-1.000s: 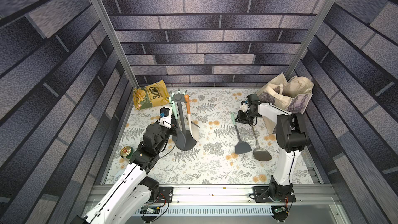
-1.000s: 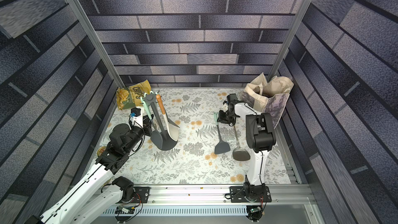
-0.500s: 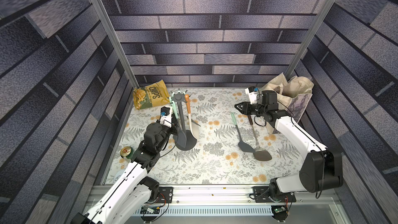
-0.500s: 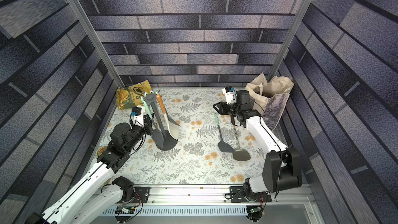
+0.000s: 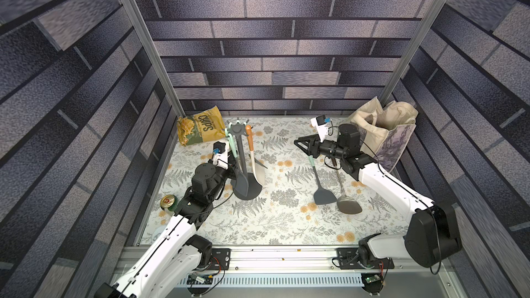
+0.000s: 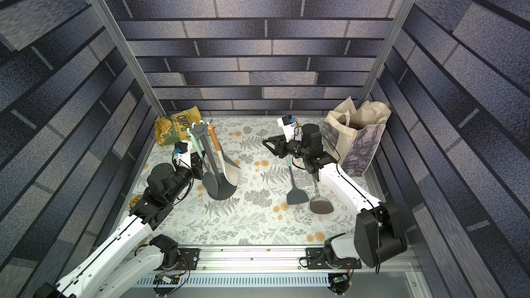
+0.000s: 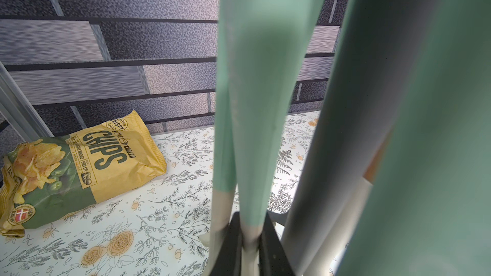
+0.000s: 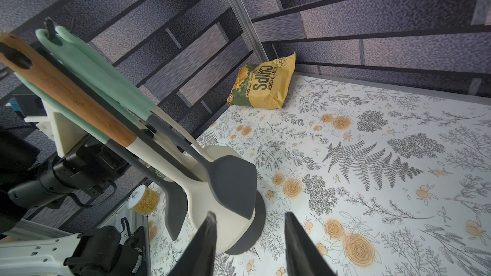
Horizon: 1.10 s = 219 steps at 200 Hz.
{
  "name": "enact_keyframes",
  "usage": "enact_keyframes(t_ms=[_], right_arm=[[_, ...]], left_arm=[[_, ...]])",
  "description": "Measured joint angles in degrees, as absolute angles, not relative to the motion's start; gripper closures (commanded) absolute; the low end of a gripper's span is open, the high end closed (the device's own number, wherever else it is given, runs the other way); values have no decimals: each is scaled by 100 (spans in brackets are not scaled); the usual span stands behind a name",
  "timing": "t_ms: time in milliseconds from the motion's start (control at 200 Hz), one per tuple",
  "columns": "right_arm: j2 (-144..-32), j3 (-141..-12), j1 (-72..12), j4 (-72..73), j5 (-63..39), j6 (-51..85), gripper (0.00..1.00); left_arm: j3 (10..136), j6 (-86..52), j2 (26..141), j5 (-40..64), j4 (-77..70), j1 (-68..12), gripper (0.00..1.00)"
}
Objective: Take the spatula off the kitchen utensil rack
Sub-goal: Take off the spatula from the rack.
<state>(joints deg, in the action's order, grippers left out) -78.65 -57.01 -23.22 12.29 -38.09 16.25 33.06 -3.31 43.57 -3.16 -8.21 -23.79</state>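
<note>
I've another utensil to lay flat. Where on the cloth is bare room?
Bare: the middle, between the rack and the dark spatula lying flat; also the front strip. Crowded: around the rack, where the left pincer clamps a mint-handled utensil, and by the tote bag.

From high above, both top views take in the whole bench (image 5: 286,225) and the utensil rack (image 5: 237,130). Our left wrist camera sits right against the rack; our right one faces it from farther off. Both catch the chips bag (image 8: 261,86) beyond it.
</note>
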Motion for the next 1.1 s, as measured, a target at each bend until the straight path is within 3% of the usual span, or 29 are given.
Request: enact_keyframes(t_ms=[1097], right_arm=[[-8580,-6460,-3826,1881,-3636,1627,58]], left_arm=[[3422,-329,4556,-141,-856,-2377,87]])
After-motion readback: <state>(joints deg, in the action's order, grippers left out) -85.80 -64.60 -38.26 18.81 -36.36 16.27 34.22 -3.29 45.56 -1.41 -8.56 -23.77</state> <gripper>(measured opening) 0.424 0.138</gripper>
